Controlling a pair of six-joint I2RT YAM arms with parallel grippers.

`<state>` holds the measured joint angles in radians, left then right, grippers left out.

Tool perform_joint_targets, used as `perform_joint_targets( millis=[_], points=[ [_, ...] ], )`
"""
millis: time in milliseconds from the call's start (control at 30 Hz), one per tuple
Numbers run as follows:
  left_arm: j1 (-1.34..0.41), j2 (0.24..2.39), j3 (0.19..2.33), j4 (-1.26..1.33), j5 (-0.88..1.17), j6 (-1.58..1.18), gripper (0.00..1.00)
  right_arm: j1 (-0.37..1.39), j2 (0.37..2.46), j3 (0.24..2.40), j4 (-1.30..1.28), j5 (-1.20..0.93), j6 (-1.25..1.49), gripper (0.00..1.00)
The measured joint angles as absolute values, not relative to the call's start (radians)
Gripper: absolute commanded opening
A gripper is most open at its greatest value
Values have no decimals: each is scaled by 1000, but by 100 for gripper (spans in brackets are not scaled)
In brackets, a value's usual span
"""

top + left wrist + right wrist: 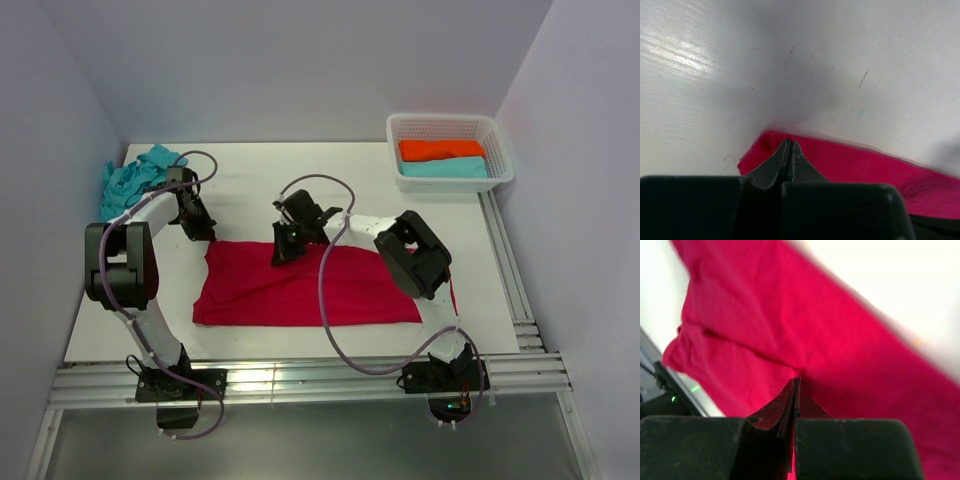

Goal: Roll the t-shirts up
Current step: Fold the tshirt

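Observation:
The crimson red t-shirt (300,290) lies flat as a long folded band across the middle of the table. My left gripper (203,235) is at its far left corner, jaws shut on the cloth there (790,142); the corner bunches up around the tips. My right gripper (281,255) is on the shirt, in from its far edge, a little left of its middle. It is shut on the red t-shirt (765,315), and the cloth puckers at the tips (798,380). The turquoise t-shirt (135,178) sits crumpled at the far left of the table, behind the left arm.
A white lattice basket (450,184) stands at the back right, holding a folded orange cloth (440,149) and a folded turquoise cloth (445,168). Metal rails run along the near edge (300,380) and the right edge (510,270). Walls close in on three sides.

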<state>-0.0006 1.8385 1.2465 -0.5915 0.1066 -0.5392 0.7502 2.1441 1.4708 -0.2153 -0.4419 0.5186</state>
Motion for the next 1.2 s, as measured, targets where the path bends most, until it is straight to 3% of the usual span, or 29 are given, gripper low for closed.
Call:
perform_joint_targets(
  millis=[833, 900, 967, 1033, 1200],
  points=[
    [-1, 1839, 1246, -591, 99, -539, 0, 817, 1786, 980, 46, -606, 583, 4],
    [-1, 1839, 1246, -591, 99, -539, 0, 818, 1774, 961, 52, -604, 586, 12],
    [-1, 1839, 1246, -591, 99, -539, 0, 818, 1767, 946, 52, -599, 588, 30],
    [-1, 1839, 1246, -591, 97, -539, 0, 819, 1757, 928, 47, -591, 587, 41],
    [-1, 1839, 1246, -591, 89, -539, 0, 820, 1729, 902, 23, -575, 575, 48]
  ],
)
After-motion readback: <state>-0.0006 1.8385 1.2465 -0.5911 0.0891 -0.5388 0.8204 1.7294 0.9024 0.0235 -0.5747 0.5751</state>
